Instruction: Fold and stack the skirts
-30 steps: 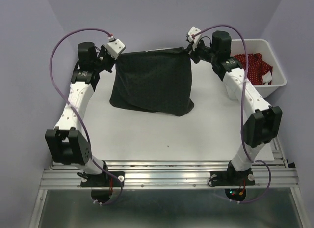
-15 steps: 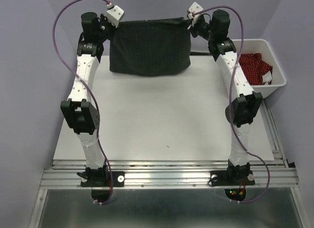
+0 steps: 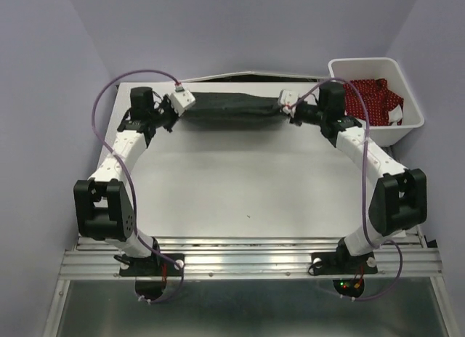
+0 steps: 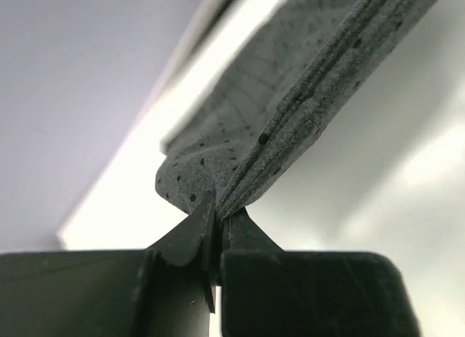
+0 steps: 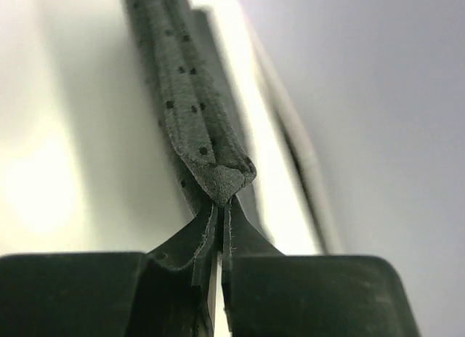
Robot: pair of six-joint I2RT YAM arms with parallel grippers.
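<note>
The black skirt (image 3: pixel 232 110) now shows from above as a narrow dark band along the far part of the table (image 3: pixel 240 184), pulled out between the two grippers. Half a second ago it hung high against the far wall as a broad sheet, and a second ago its hem pooled on the table. Both arms have come down since then, and their elbows now bend outward, low over the table.

The left gripper (image 3: pixel 176 108) is clenched on the skirt's left end. Its wrist view shows the fingers pinched on a folded corner, with several layers of dotted cloth running away from them. The right gripper (image 3: pixel 285 104) is likewise clamped on the right end, its fingers closed tight on a thin folded edge.

The red skirt (image 3: pixel 370 97) lies bunched in the white bin (image 3: pixel 363 61) at the far right, as it did before, with something white beside it that I cannot identify.
</note>
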